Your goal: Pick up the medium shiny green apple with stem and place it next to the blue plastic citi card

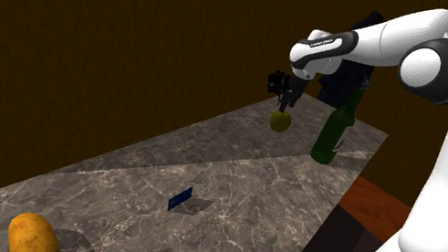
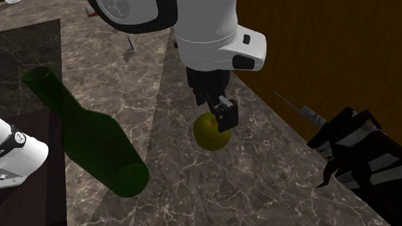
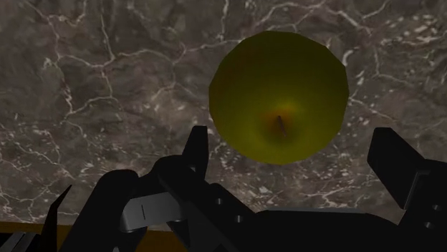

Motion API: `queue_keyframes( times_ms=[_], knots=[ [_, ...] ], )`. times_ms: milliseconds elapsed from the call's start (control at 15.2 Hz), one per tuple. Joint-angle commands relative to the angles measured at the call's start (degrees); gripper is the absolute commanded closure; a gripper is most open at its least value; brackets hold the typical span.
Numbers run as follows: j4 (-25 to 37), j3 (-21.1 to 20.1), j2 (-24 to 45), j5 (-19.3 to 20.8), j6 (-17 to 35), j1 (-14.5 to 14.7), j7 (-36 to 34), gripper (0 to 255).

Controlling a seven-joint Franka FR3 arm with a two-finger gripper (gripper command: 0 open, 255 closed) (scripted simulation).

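Black two-finger hand (image 1: 283,100) hangs straight over the round, shiny yellow-green apple (image 1: 280,120) at the far end of the grey veined marble bench (image 1: 233,173). Wrist view: fingers (image 3: 197,154) wide apart, one on either side of the apple (image 3: 279,93), with marble visible between each finger and the fruit. So nothing is clasped; the hand (image 3: 290,143) is spread and empty. The stem dimple faces the camera, so the approach is from directly above, jaws set to close across the widest part. Second exterior view: one fingertip overlaps the apple's (image 2: 211,132) upper edge, the hand (image 2: 221,116) just above or barely straddling it. Apple looks to rest on the bench, though contact cannot be confirmed. Tall dark green glass bottle (image 1: 334,129) stands upright just beside the apple at 3 o'clock in the shoulder view. That is probably why the hand comes in vertically; a sideways sweep risks knocking it. Small blue rectangular card (image 1: 180,199) sits well apart at 7 o'clock from the apple, with open marble around it to take the fruit. Brown-orange potato-like lump (image 1: 34,236) farther out at 7 o'clock, near the bench's end. Judgement: grasp step, not yet closed; the carry to the card is all to come.
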State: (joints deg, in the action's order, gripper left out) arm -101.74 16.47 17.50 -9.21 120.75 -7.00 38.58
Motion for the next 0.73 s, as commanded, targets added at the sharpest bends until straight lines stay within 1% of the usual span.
queue_keyframes(
  times_ms=[0,264,330,660],
  knots=[
    [-0.1,0.0,0.0,0.0,0.2,0.0,0.0,0],
    [-0.1,0.0,0.0,0.0,0.2,0.0,0.0,0],
    [-0.1,0.0,0.0,0.0,0.2,0.0,0.0,255],
    [-0.1,0.0,0.0,0.0,0.2,0.0,0.0,255]
  ],
)
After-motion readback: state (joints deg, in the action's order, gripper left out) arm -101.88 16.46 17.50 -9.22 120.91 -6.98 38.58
